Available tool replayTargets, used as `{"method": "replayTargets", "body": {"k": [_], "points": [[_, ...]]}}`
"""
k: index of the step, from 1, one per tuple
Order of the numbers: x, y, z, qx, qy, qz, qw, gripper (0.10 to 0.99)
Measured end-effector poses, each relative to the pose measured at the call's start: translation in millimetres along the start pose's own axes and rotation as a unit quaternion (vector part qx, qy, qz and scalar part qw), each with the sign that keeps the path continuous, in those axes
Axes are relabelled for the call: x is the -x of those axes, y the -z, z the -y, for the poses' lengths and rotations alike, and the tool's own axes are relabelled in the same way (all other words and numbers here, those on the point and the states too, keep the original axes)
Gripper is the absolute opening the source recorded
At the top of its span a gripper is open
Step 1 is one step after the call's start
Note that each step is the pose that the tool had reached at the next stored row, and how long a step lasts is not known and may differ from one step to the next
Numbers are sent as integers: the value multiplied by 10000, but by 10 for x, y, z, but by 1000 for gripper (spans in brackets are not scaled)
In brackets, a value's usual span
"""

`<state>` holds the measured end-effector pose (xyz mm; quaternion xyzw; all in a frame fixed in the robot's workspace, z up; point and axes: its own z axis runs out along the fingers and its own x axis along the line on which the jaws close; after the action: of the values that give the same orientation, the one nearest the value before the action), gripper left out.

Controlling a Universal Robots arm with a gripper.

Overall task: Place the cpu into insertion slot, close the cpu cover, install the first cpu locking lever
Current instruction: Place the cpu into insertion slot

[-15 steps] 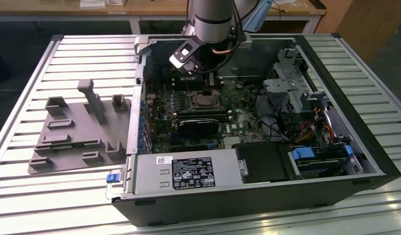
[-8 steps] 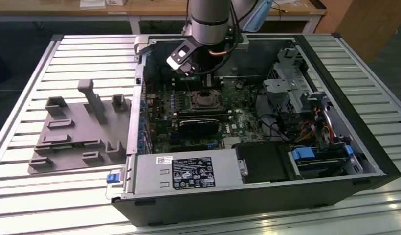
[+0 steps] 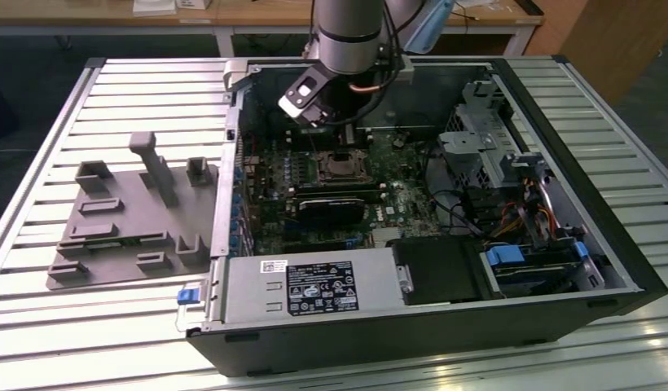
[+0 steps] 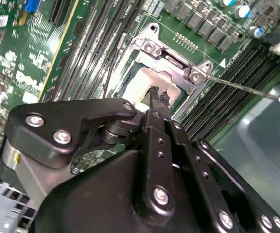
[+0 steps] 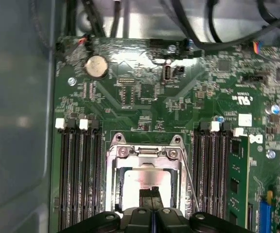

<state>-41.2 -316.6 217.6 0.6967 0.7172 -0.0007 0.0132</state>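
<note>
1. Nearest: black gripper [image 5: 152, 195], jaws closed on nothing, just above dull silver square cpu [image 5: 145, 177]; seated in dark insertion slot [image 3: 337, 167], upper centre of exterior view.
2. Over it: thin silver cpu cover [image 5: 145, 151], down; wire locking lever [image 5: 191, 184] beside, seemingly unlatched.
3. Risk: slipping off springy lever, gouging green circuit board [image 5: 145, 97].
4. Beyond: black computer case [image 3: 421, 350] on ribbed metal table [image 3: 116, 81]; wooden bench [image 3: 269, 12] behind.

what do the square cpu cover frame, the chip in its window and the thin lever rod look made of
Square silver cover frame: looks like stamped bare metal, probably steel; bright glints at its edges. Flat silver-grey chip in its window: dull metal face, soft broad glare. Thin straight lever rod: seemingly polished metal wire, shining along its length.
</note>
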Motion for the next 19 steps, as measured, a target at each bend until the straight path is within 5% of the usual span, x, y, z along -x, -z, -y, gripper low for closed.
{"method": "replayTargets", "body": {"k": [5, 9, 14, 19], "points": [[0, -4, 0, 9, 452, -8, 9990, 102], [-1, -6, 0, 17, 816, -15, 9967, 102], [0, -9, 0, 26, 1271, -22, 9919, 102], [-1, -12, 0, 34, 1715, -30, 9852, 102]]}}
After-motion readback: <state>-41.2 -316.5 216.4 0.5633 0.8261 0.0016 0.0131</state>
